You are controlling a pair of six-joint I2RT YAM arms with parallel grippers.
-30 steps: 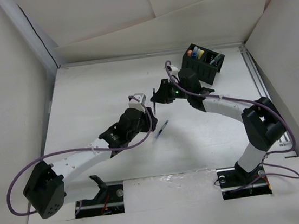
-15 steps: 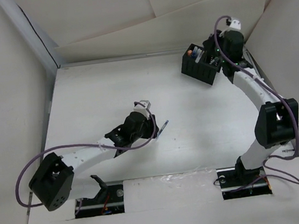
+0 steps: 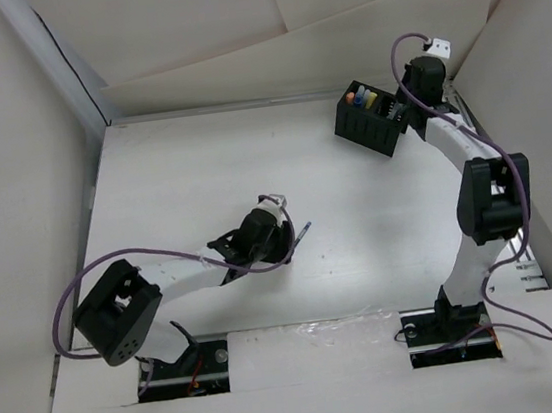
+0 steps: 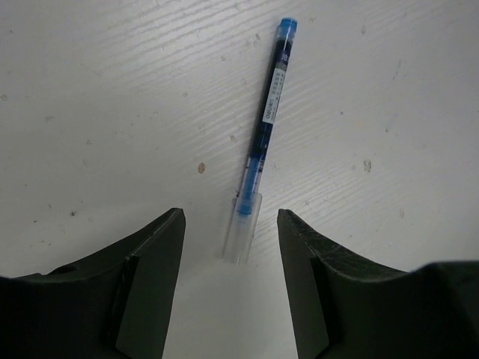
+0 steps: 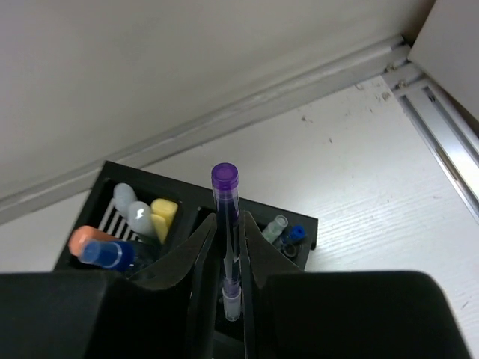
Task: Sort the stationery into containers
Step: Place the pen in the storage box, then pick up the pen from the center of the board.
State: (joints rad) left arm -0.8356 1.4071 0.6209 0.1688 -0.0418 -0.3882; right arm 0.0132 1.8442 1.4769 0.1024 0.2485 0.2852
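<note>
A blue pen (image 4: 262,134) is seen lying flat on the white table (image 4: 112,90) in the left wrist view. Its long side is slanted. The blue tip is pointed away from the left gripper (image 4: 230,218), and the clear cap is pointed toward it. The left gripper's two fingers are spread wide, one on each side of the clear cap, and the pen is not touched. White writing can be seen on the pen's dark middle, but it is too small to be read.

A purple-capped pen (image 5: 226,196) is pinched between the narrow fingers of the right gripper (image 5: 227,226). It is held upright, purple end up, right over the black organiser box (image 3: 368,133).

The right wrist view shows what is in the box. An orange-capped marker (image 5: 84,239), a blue marker (image 5: 106,253) and a yellow marker (image 5: 163,213) are stood in the left compartment. Small clear and blue caps (image 5: 288,233) are seen in the right one.

Only the top view shows that the box is at the far right of the table, well apart from the blue pen.
</note>
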